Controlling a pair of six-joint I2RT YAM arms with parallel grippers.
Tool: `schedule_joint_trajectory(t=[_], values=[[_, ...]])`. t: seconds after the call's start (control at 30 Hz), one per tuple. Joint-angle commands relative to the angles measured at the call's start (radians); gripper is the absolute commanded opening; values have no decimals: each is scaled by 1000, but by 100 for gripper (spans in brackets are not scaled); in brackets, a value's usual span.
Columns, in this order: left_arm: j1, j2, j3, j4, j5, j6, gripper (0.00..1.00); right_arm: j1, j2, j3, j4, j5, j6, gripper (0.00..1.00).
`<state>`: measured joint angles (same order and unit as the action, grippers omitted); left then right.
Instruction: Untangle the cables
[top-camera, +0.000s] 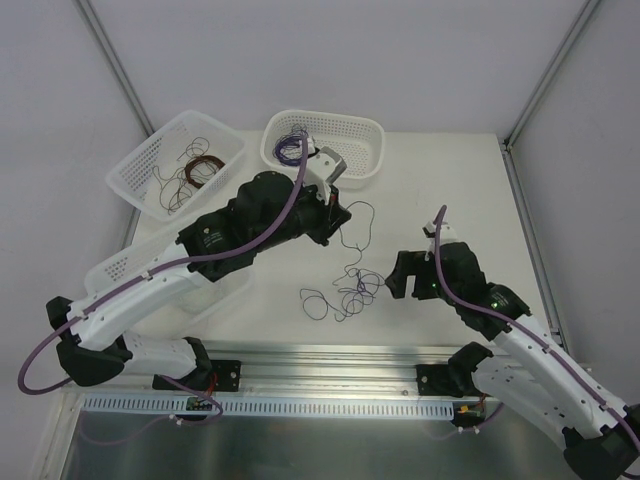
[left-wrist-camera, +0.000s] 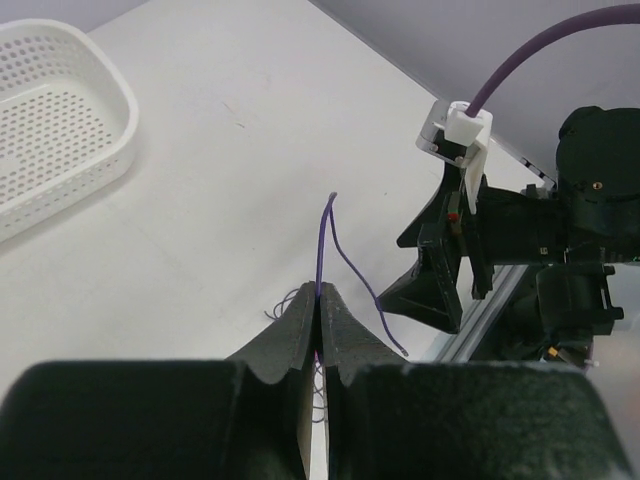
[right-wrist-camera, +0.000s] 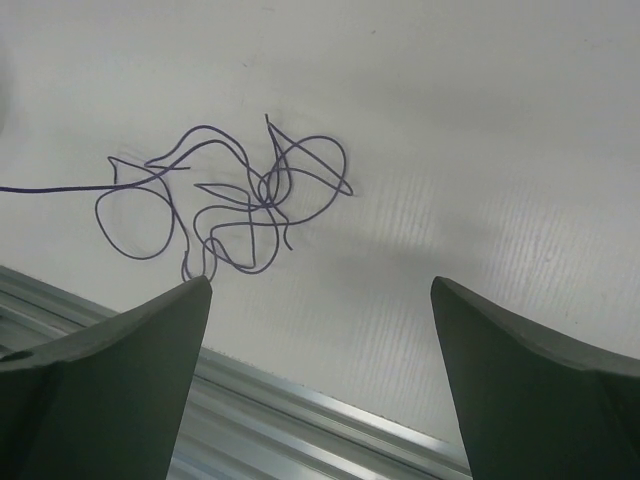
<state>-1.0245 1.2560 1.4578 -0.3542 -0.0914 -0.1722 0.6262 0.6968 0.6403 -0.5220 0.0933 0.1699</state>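
Observation:
The cables (top-camera: 347, 288) are thin purple wires lying in loose scribbly loops on the white table, just left of my right gripper (top-camera: 393, 276). One strand (top-camera: 356, 228) runs up from the loops to my left gripper (top-camera: 341, 218). In the left wrist view my left gripper (left-wrist-camera: 320, 292) is shut on that purple wire (left-wrist-camera: 321, 245), whose free end sticks up past the tips. In the right wrist view my right gripper (right-wrist-camera: 320, 290) stands wide open, nothing between its fingers. There the cables (right-wrist-camera: 235, 200) lie beyond its left fingertip (right-wrist-camera: 190, 300).
A white basket (top-camera: 135, 180) at the back left holds brown wire coils (top-camera: 200, 168). A second basket (top-camera: 368, 130) at the back centre holds purple wire (top-camera: 290, 148). A third basket (top-camera: 112, 268) lies under my left arm. A metal rail (top-camera: 330, 355) runs along the near edge.

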Motion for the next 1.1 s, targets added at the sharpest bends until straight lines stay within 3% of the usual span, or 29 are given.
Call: schedule_joint_trajectory(t=[0.0,0.37,0.83,1.03,1.07], values=[[24,-40,30,-3,-50,5,0,3,-8,31,79,-73,-20,96],[63,2,93,-5,-62,-154,0,15,7,113,324,-397,2,88],[63,37,156,1,-79,-352,0,99,282,185,622,-435,37,81],[63,34,156,14,-123,-375,0,142,368,162,680,-429,36,67],[64,33,154,17,-125,-378,0,142,374,156,688,-431,37,60]])
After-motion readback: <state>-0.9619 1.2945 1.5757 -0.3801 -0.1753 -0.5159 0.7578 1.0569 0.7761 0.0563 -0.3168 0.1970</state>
